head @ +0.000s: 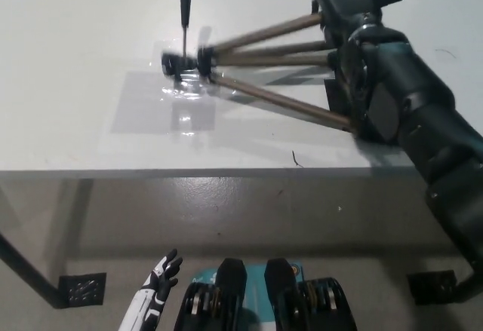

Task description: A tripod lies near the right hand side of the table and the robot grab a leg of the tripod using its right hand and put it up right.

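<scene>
A tripod [256, 56] with brown legs and a black head [183, 64] lies on the white table [90, 120], its thin handle [185, 7] pointing away from me. The picture of it is blurred by motion. My black right hand [349, 5] is at the far ends of the upper legs and appears shut on a leg there; the arm covers the leg feet. The nearest leg [279, 101] runs down to the right under my forearm. My white left hand [157, 284] rests low at the lower left, below the table edge, fingers apart.
A dark flat patch [337, 93] lies on the table under my right arm. The table's front edge [211, 171] runs across the middle. Below it is grey floor with black table-leg feet [81, 287] at left and right [432, 286].
</scene>
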Motion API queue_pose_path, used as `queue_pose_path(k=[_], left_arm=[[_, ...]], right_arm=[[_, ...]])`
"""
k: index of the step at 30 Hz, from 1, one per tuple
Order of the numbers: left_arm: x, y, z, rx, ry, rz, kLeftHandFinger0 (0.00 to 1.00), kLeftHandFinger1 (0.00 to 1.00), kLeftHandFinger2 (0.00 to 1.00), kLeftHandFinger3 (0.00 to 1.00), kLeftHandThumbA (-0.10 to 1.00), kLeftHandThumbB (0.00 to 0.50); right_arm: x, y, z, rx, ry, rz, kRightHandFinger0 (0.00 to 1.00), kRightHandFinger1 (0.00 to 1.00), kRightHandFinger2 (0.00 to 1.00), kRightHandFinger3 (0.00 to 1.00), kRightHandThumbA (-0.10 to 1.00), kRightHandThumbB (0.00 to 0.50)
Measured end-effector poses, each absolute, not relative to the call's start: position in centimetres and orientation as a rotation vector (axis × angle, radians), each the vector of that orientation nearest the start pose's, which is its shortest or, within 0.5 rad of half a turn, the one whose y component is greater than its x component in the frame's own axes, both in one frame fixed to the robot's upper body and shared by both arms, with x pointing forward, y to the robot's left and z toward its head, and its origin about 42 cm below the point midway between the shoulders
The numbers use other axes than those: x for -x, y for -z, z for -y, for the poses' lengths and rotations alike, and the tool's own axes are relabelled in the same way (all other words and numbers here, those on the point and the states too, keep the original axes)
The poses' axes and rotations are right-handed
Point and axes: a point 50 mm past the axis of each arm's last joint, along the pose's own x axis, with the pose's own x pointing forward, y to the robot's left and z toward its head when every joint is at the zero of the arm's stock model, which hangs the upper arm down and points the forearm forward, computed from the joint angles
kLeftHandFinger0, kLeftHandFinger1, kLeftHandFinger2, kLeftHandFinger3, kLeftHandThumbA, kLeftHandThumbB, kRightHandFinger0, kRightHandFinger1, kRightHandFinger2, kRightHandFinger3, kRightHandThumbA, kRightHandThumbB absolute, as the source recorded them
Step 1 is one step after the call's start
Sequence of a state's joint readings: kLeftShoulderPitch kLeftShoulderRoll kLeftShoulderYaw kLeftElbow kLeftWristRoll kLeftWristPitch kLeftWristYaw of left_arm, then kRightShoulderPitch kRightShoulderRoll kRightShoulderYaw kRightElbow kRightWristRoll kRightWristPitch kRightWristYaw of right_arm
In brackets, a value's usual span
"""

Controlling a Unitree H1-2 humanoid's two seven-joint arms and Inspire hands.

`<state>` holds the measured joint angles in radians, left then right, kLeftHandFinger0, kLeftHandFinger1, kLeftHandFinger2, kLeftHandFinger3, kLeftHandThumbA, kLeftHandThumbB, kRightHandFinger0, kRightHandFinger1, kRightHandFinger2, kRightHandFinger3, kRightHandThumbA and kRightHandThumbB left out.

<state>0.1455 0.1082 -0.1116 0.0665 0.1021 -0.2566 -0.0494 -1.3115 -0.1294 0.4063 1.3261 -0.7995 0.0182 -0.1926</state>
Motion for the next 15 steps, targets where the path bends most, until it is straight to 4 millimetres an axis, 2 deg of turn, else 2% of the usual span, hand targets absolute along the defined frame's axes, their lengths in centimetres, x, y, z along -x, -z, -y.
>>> queue_pose_path(k=[2, 5, 6, 9, 11, 15], left_arm=[[-22.7, -5.6, -22.1, -0.194, 0.164, 0.039, 1.00, 1.00, 1.00, 1.00, 1.00, 0.357], [-22.7, -5.6, -22.2, -0.198, 0.166, 0.039, 1.00, 1.00, 1.00, 1.00, 1.00, 0.332], [-22.7, -5.6, -22.2, -0.199, 0.167, 0.039, 1.00, 1.00, 1.00, 1.00, 1.00, 0.334], [-22.7, -5.6, -22.1, -0.201, 0.172, 0.039, 1.00, 1.00, 1.00, 1.00, 1.00, 0.319], [-22.7, -5.6, -22.1, -0.201, 0.175, 0.039, 1.00, 1.00, 1.00, 1.00, 1.00, 0.319], [-22.7, -5.6, -22.0, -0.201, 0.178, 0.039, 1.00, 1.00, 1.00, 1.00, 1.00, 0.322]], right_arm=[[-59.4, -33.1, 14.2, 1.330, -0.035, 0.201, 0.00, 0.19, 0.65, 0.56, -0.10, 0.091], [-59.5, -33.6, 14.8, 1.223, 0.002, 0.207, 0.00, 0.20, 0.67, 0.71, -0.10, 0.087], [-59.5, -33.8, 15.1, 1.186, 0.016, 0.207, 0.00, 0.20, 0.66, 0.71, -0.10, 0.091], [-59.6, -34.3, 15.5, 1.074, 0.050, 0.202, 0.00, 0.03, 0.43, 0.57, -0.10, 0.095], [-59.7, -34.7, 15.5, 0.999, 0.065, 0.200, 0.00, 0.00, 0.42, 0.56, -0.10, 0.113], [-59.7, -35.9, 14.3, 0.868, 0.074, 0.208, 0.00, 0.00, 0.46, 0.59, -0.10, 0.119]])
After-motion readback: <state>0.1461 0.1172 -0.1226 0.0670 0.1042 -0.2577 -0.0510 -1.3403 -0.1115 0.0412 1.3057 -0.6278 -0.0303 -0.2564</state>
